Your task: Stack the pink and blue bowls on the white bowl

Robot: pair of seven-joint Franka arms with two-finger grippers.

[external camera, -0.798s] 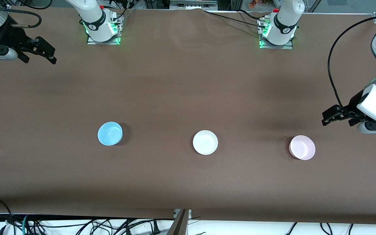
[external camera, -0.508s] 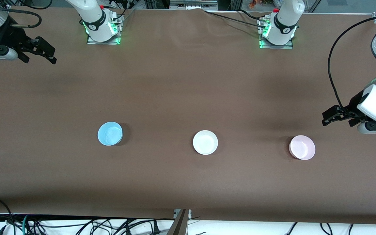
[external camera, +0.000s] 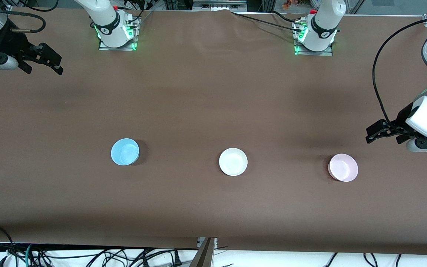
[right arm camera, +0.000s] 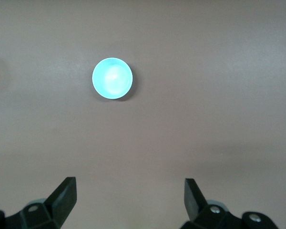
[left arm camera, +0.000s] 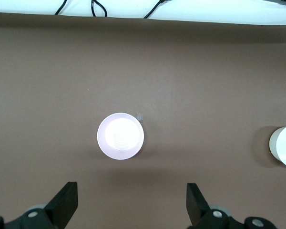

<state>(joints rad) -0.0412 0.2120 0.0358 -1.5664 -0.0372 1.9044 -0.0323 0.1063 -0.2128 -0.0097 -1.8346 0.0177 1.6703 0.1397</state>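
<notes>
Three bowls sat apart in a row on the brown tabletop (external camera: pixel 206 92): the blue bowl (external camera: pixel 125 151) toward the right arm's end, the white bowl (external camera: pixel 233 161) in the middle, the pink bowl (external camera: pixel 343 167) toward the left arm's end. The left claw (external camera: pixel 381 134) hung spread and empty near the pink bowl; the right claw (external camera: pixel 46 61) hovered released and empty over bare tabletop, well away from the blue bowl. Nothing was stacked. A clean first pick probably meant lowering one finger inside the pink rim, one outside, then centring it over the white bowl before release
</notes>
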